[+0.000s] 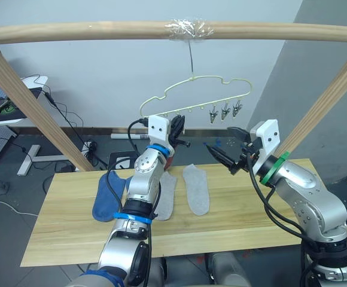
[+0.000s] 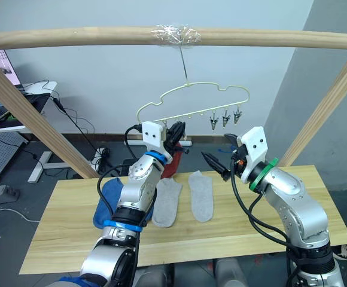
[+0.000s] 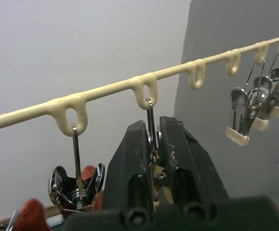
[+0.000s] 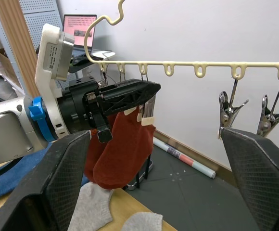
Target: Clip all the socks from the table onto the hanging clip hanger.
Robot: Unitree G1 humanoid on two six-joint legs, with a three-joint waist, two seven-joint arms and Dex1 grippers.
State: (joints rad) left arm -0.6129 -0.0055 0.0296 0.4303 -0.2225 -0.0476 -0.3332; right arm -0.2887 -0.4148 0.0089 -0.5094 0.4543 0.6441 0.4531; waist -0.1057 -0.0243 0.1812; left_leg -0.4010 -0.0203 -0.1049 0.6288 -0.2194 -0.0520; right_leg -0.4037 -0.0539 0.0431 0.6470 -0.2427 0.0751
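Two wooden rails slant up on either side to a round top bar point(image 1: 102, 31) spanning the scene, and below it lies the long light wooden bench point(image 1: 239, 206). From tape on the bar's middle hangs the pale yellow-green clip hanger point(image 1: 192, 95), its lower bar carrying a row of loops with small metal clips; three free clips point(image 1: 224, 112) dangle at its right end. On the bench, two blue socks point(image 1: 106, 194) lie overlapping at the left, partly behind the left arm, and two light grey socks point(image 1: 195, 188) lie side by side near the middle, the left one partly hidden. Two rust red socks point(image 4: 122, 147) hang from clips at the left part of the hanger, just behind the left gripper point(image 3: 153, 139). That gripper is raised to the hanger's lower bar, its jaws clenched on a metal clip point(image 3: 151, 144) that hangs from one of the loops. The right gripper point(image 1: 224, 149) is held above the bench to the right of the grey socks, below the free clips, its jaws spread wide and grasping nothing.
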